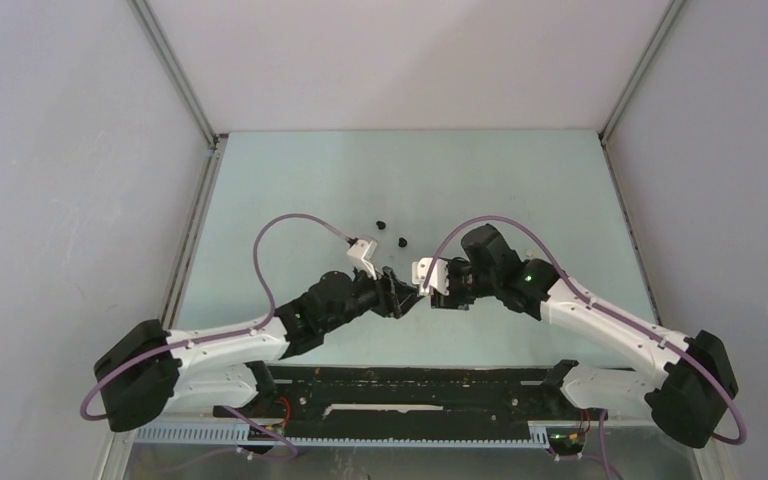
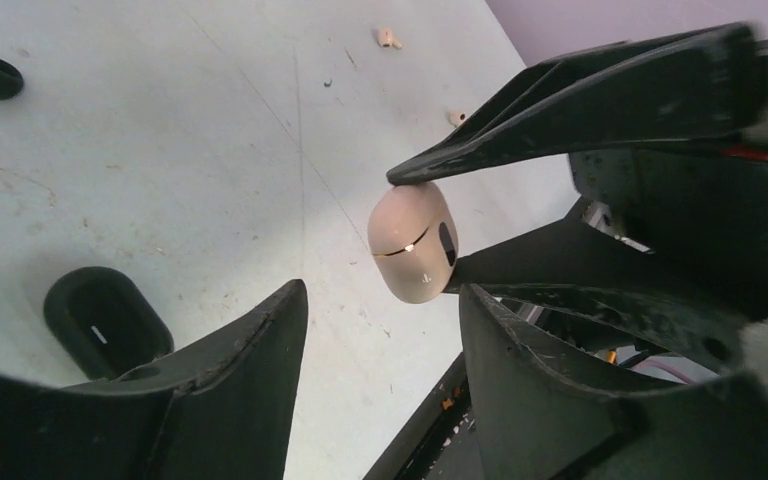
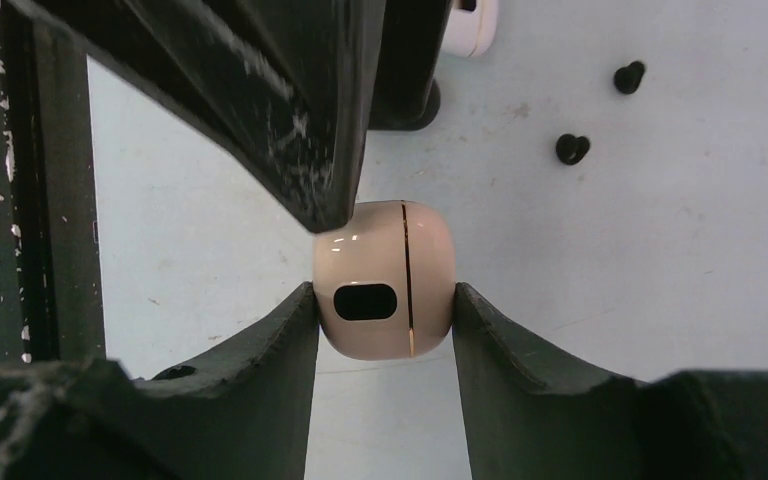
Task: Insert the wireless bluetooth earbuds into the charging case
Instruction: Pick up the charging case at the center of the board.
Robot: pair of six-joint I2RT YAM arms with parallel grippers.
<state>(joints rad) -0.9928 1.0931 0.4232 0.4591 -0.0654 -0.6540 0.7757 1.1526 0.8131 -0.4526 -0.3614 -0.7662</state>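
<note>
Right gripper (image 3: 383,300) clamps cream case (image 3: 385,250), left gripper (image 2: 382,295) wide, seemingly touching its edge, earbuds (image 3: 572,148) well apart

Plain grey walls (image 1: 60,150); scuffed pale-blue tabletop (image 1: 410,170).

You have three pebble-like cases to count: one cream case (image 3: 383,290), one black case (image 2: 107,320) at lower left of the left wrist view, and one white case (image 3: 470,25) cut by the top edge of the right wrist view. You also have two black earbuds (image 3: 572,149), upper right there, and two pale earbuds (image 2: 388,38).
</note>
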